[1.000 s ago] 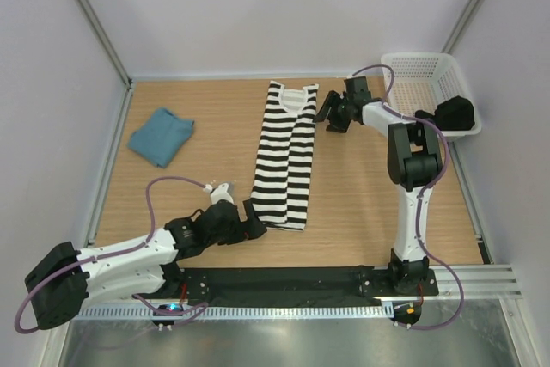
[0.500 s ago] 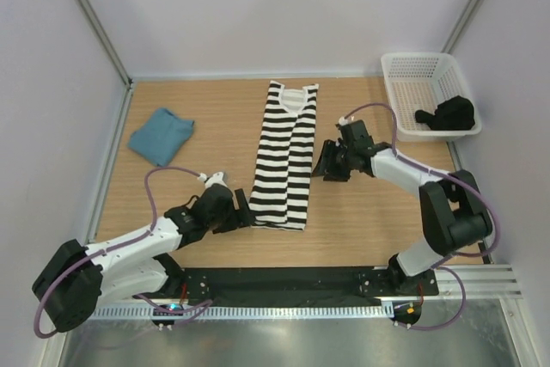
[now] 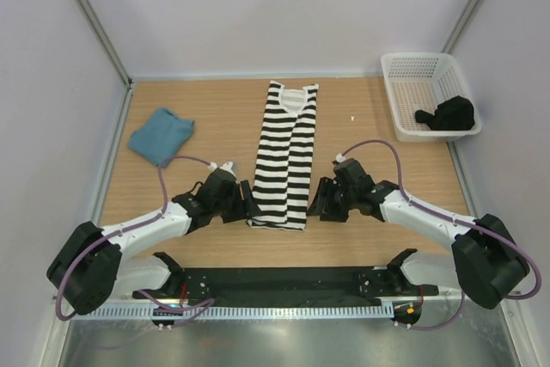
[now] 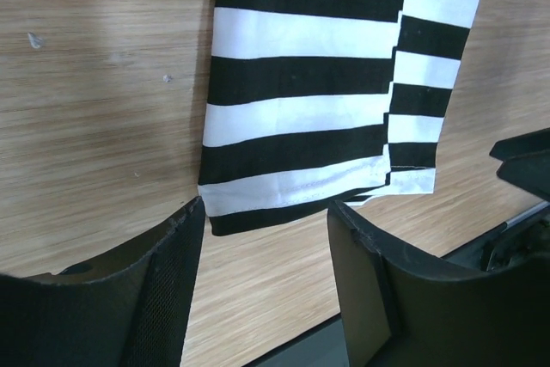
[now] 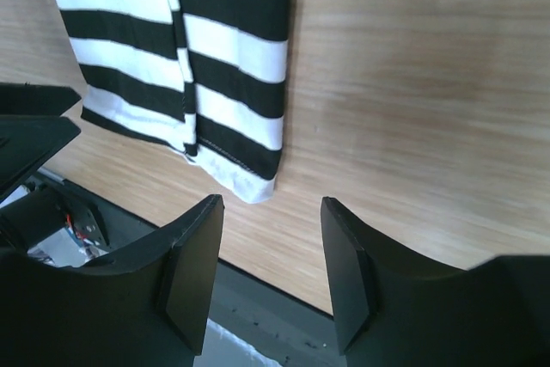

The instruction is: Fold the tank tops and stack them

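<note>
The black and white striped tank top (image 3: 286,156) lies folded lengthwise in a long strip in the middle of the table, neck at the far end. The teal-blue tank top (image 3: 161,136) lies folded at the far left. My left gripper (image 3: 247,206) is open and empty, just left of the strip's near hem (image 4: 296,191). My right gripper (image 3: 317,202) is open and empty, just right of the near hem corner (image 5: 249,180). Neither touches the cloth.
A white mesh basket (image 3: 411,75) stands at the far right with a black object (image 3: 449,113) in it. The black base rail (image 3: 284,279) runs along the near edge of the table.
My right gripper has swung from the far end near the neckline down to the strip's near right corner. My left gripper has moved up against the near left corner.
</note>
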### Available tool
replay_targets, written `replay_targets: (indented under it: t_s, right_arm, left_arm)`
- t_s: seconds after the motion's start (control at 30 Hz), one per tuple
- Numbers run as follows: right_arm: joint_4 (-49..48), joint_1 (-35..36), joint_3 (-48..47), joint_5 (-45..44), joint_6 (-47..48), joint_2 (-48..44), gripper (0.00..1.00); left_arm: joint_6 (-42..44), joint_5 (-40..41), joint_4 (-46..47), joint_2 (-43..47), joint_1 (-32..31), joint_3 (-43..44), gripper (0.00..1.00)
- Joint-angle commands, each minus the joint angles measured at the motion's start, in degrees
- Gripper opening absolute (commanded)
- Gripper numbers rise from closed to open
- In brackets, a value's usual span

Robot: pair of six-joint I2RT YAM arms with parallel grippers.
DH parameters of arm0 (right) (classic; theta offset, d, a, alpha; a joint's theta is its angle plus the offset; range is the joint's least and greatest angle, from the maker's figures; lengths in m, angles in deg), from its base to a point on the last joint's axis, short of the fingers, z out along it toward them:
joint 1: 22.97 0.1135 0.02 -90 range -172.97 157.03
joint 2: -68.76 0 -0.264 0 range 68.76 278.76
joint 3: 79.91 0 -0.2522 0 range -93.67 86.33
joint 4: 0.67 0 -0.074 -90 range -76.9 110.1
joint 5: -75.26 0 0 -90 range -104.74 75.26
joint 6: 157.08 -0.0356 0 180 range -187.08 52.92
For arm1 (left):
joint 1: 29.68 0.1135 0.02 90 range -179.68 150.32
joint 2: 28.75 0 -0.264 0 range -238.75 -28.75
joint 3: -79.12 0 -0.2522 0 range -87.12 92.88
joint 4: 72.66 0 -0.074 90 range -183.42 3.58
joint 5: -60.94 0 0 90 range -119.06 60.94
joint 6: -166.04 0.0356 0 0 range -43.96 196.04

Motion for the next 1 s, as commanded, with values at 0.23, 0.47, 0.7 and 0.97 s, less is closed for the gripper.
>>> replay_targets:
  t_s: [0.23, 0.47, 0.7, 0.97]
  right_arm:
    - [-4.5, 8.8, 0.1, -4.8, -9.5, 6.1, 0.52]
    - [-5.0, 12.0, -1.3, -8.1, -11.7, 10.4, 0.38]
    - [1.3, 12.5, -3.9, -12.7, -9.0, 8.9, 0.11]
    - [3.9, 12.5, -3.4, -13.4, -6.6, 7.2, 0.08]
  left_arm:
    - [2.7, -2.1, 1.8, 0.4, 0.3, -0.6, 0.57]
    - [4.8, -2.6, -0.2, 2.9, 0.3, -0.2, 0.52]
    - [5.9, -3.6, -1.4, 2.7, 0.3, 0.1, 0.48]
    - [0.8, -5.6, 3.8, 2.5, -2.1, -3.8, 0.42]
